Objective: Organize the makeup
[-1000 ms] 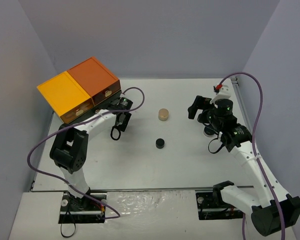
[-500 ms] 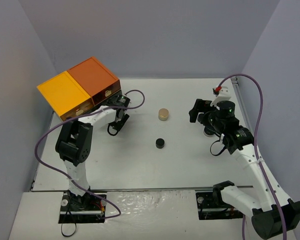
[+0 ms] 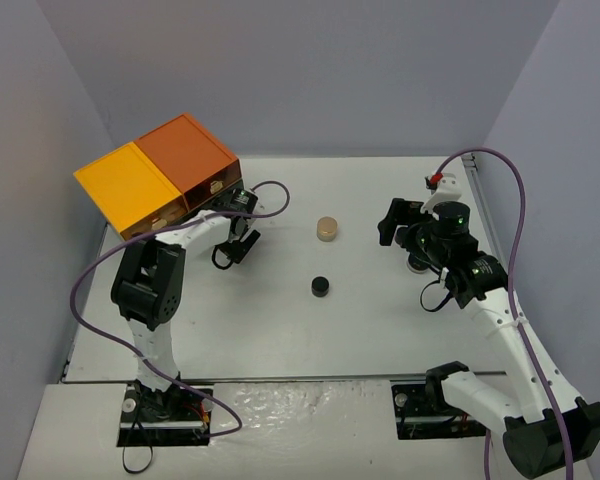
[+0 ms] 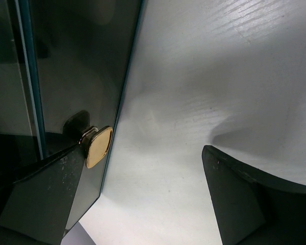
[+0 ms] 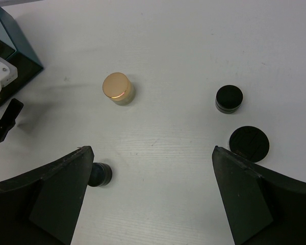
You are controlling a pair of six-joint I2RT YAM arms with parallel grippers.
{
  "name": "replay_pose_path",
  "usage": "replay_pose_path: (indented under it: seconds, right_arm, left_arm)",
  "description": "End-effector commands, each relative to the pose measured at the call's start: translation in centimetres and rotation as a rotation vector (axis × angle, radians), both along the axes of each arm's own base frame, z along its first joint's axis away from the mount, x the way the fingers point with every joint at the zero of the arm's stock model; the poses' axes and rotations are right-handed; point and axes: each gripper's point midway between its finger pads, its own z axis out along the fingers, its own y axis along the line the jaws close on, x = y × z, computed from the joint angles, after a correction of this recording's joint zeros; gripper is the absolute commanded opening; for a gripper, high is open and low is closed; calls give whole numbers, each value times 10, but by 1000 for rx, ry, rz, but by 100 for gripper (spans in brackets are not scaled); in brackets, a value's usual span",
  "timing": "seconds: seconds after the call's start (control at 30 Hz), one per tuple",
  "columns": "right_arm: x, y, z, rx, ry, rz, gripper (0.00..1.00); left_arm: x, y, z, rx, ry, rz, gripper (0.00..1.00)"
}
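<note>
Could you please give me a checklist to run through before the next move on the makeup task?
1. Left pincer open: ok, the jaws stand wide.
2. Gold knob of the drawer cabinet inside the left pincer's gap: ok.
3. Knob centred in that gap: not ok, it sits right beside one finger.
4. Drawer pulled out: not yet.
5. Right pincer open and empty: ok.
6. Gold-lidded jar upright, with the small black compact and flat black disc lying apart from it: ok.
</note>
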Motion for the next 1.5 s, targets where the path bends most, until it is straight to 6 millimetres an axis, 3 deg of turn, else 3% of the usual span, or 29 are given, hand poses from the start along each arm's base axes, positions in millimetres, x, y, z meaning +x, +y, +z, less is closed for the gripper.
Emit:
replay_pose_path:
  seconds: [0.0,0.27,0.5,0.6,0.73,0.9,1.0,1.03,1.13,1.23,1.47]
  right_arm:
    - [8,-2,15,-3,-54,-9,99]
    - [9,-3,14,-4,-52,-13,99]
    - [10,-4,14,-10,-52,-21,99]
    - [11,-5,15,-11,-52,-23,99]
    - [10,-5,16,-6,-57,-22,99]
    - [8,-3,13,2,-49,-16,99]
    - [7,-2,16,11,-56,-11,99]
    - [6,-2,17,13,-60,-12,99]
    - [5,-3,20,16,-68,-17,99]
    - [4,-4,21,17,-72,-20,99]
    - [1,-5,23,23,-77,-25,99]
  left_arm:
    - [8,-6,7,-56,-23,3,97]
    - [-14,-28,10,-205,34,16,97]
    - [-46,-66,29,-301,59,-34,97]
    - [-65,-87,27,-330,99,-68,97]
    - [-83,-97,24,-318,104,-54,97]
    - [-73,-98,54,-299,21,-52,97]
    - [-64,-100,82,-303,-45,-72,97]
    - [-60,-102,100,-321,-84,-82,97]
    - [-56,-104,121,-346,-123,-100,97]
    - [-52,-98,120,-365,-106,-93,97]
    - [-41,-90,86,-440,4,-50,97]
